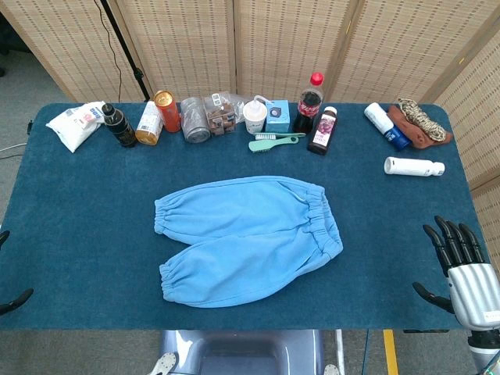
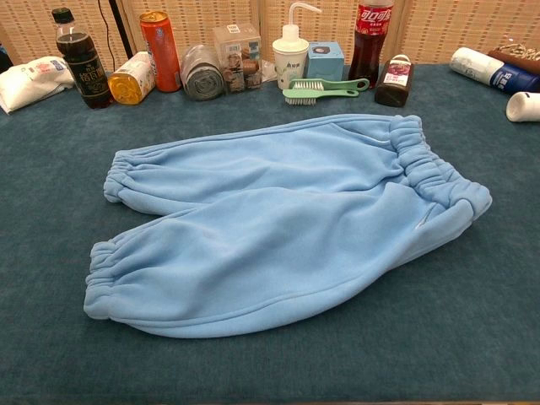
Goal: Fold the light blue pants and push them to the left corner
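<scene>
The light blue pants (image 1: 246, 236) lie flat and unfolded in the middle of the blue table, waistband to the right, both leg cuffs to the left; in the chest view the pants (image 2: 278, 219) fill the centre. My right hand (image 1: 462, 267) hovers at the table's near right corner, fingers spread, holding nothing, well apart from the pants. Of my left hand (image 1: 12, 300) only dark fingertips show at the far left edge near the table's front; nothing is seen in them. Neither hand shows in the chest view.
Along the back edge stand a white bag (image 1: 75, 123), dark bottle (image 1: 119, 125), cans (image 1: 166, 110), a jar (image 1: 194, 119), squeeze bottle (image 1: 255, 116), green brush (image 1: 273, 141), cola bottle (image 1: 309, 103) and small dark bottle (image 1: 323, 130). White tubes (image 1: 413, 166) and a cloth bundle (image 1: 418, 121) lie back right.
</scene>
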